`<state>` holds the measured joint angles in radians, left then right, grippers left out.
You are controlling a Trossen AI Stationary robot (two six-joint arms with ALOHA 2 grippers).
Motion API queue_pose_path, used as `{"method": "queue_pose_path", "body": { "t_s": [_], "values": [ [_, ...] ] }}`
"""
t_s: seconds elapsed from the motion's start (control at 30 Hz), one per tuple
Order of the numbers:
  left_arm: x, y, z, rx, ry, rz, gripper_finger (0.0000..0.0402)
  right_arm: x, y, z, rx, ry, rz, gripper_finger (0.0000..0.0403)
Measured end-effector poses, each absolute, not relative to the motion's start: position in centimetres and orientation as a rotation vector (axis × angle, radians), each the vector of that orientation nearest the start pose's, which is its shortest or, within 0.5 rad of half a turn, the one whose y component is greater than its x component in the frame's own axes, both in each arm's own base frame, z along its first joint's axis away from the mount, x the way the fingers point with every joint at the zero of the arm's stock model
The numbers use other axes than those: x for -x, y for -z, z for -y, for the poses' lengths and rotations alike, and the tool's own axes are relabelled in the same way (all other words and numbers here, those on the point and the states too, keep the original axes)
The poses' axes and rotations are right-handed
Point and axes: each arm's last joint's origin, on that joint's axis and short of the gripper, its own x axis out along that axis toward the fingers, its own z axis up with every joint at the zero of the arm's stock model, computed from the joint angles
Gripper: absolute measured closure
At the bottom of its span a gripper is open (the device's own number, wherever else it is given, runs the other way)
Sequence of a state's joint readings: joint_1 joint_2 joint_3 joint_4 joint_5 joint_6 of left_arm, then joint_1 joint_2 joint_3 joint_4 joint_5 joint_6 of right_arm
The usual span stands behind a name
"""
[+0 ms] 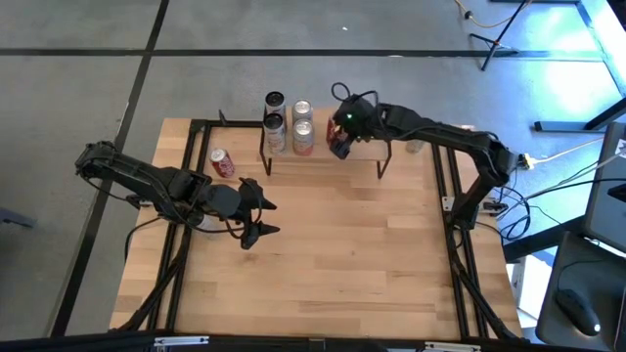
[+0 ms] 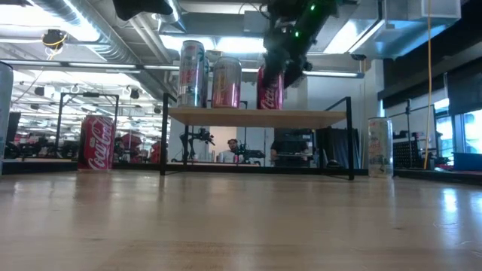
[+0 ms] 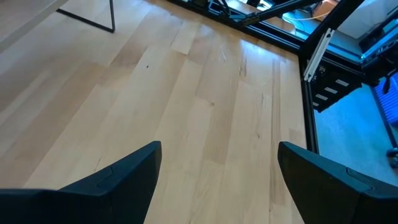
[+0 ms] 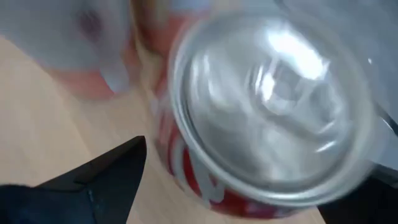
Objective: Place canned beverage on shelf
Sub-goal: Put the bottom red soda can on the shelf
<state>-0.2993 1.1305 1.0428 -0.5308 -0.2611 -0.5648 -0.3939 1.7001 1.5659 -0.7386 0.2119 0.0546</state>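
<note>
On the shelf (image 2: 260, 117), between the fingers of the right gripper (image 1: 339, 138): one red Coca-Cola can (image 2: 270, 89), upright on the plank top, fingers open around it from above. Just beside that can, same plank: four other cans (image 2: 192, 73), upright. On the table (image 1: 323, 244), near the shelf's end: another red Coca-Cola can (image 2: 96, 142). Left gripper (image 1: 256, 219): over bare table, well apart from the shelf, fingers (image 3: 118, 177) spread wide, holding nothing.
</note>
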Motion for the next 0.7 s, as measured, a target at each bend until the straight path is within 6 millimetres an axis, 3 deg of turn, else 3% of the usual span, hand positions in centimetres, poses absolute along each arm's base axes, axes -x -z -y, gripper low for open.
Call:
{"method": "queue_pose_path", "body": {
  "t_s": [0.13,0.3,0.47,0.7],
  "values": [
    [-22.7,-32.5,6.2,0.377,-0.131,-0.584,0.0083,-32.6,-33.8,14.1,-0.144,0.569,-0.856,0.0013],
    [-22.7,-32.5,6.2,0.372,-0.140,-0.581,0.0083,-30.8,-34.5,13.4,-0.148,0.599,-0.933,0.0013],
    [-22.7,-32.5,6.2,0.371,-0.143,-0.579,0.0083,-30.3,-32.5,13.9,-0.127,0.663,-1.027,0.0013],
    [-22.7,-32.5,6.2,0.371,-0.144,-0.580,0.0083,-30.9,-31.0,15.6,-0.115,0.705,-0.964,0.0013]
  ]
}}
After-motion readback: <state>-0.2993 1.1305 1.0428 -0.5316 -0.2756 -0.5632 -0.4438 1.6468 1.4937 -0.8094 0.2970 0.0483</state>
